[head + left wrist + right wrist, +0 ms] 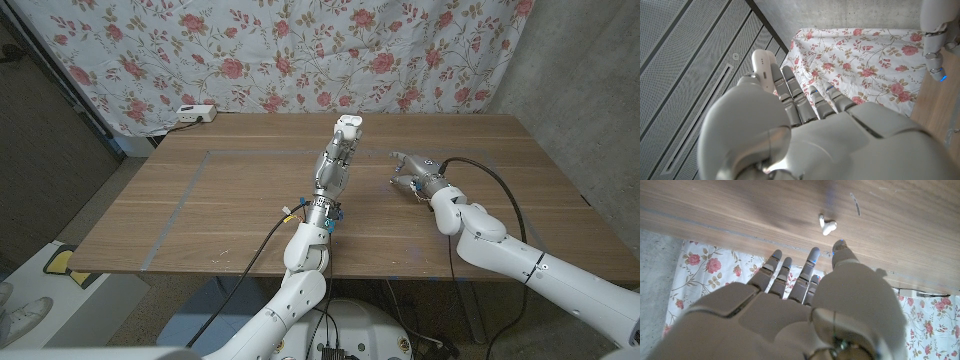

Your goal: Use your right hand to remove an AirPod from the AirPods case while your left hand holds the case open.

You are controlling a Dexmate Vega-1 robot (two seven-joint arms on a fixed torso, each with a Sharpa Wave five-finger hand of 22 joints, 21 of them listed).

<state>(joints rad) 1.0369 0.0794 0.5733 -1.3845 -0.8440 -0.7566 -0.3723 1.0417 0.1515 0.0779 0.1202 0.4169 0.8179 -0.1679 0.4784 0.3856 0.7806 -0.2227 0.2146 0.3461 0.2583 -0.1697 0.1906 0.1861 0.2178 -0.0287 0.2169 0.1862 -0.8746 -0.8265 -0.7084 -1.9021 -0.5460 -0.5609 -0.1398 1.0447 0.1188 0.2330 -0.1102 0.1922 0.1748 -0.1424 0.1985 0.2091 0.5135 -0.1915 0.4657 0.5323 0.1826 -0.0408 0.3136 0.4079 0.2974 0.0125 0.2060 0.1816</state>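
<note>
My left hand [333, 165] is raised above the middle of the table and grips the white AirPods case [347, 127] at its fingertips. The case [762, 67] also shows in the left wrist view, standing out past my fingers; I cannot tell from it how the lid stands. My right hand [413, 176] is low over the table to the right of the case, fingers spread, holding nothing. In the right wrist view a white AirPod [827, 225] lies on the wood just beyond my right fingertips [813, 255], apart from them.
A white power strip [195, 113] sits at the table's far left edge. Grey tape lines [186, 190] mark the table's left half. A black cable [495, 178] loops over the table by my right arm. A floral curtain [300, 50] hangs behind.
</note>
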